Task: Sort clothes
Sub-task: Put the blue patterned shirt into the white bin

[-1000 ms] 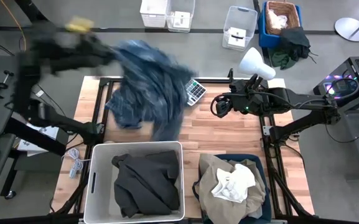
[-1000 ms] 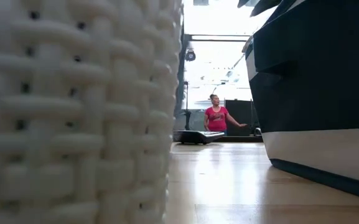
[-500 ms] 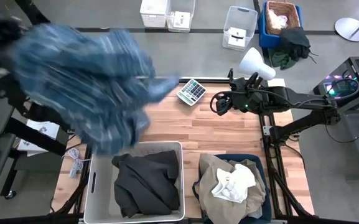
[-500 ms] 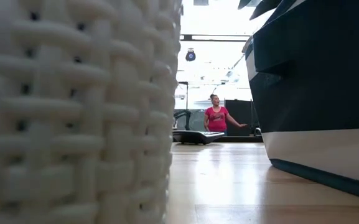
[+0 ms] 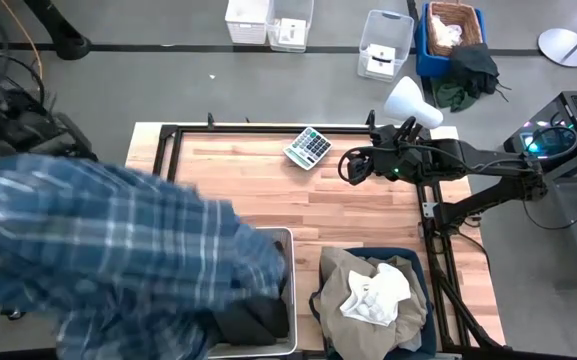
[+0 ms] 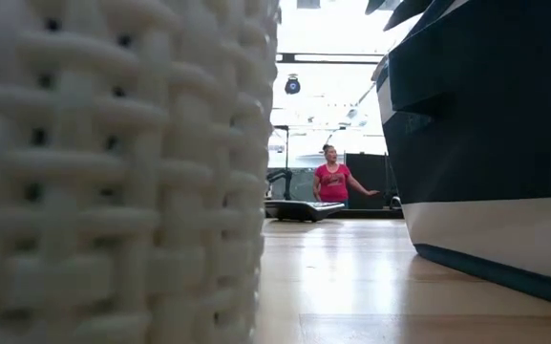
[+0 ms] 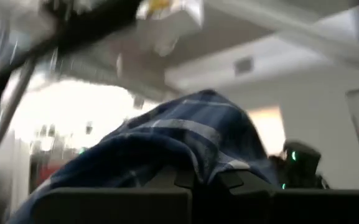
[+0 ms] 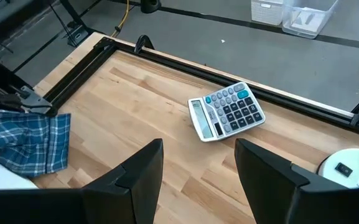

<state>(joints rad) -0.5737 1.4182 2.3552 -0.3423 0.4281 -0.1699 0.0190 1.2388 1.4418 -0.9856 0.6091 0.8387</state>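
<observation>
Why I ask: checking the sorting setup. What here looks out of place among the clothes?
A grey desk calculator lies askew on the wooden table, not clothing. The blue-and-white plaid shirt sprawls over the white woven basket.

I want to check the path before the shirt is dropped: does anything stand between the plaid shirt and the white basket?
Nothing visible does. The plaid shirt, held by the left gripper, hangs spread over the white basket, hiding most of it. Only the dark grey garment lies inside. The right gripper waits apart, open.
</observation>
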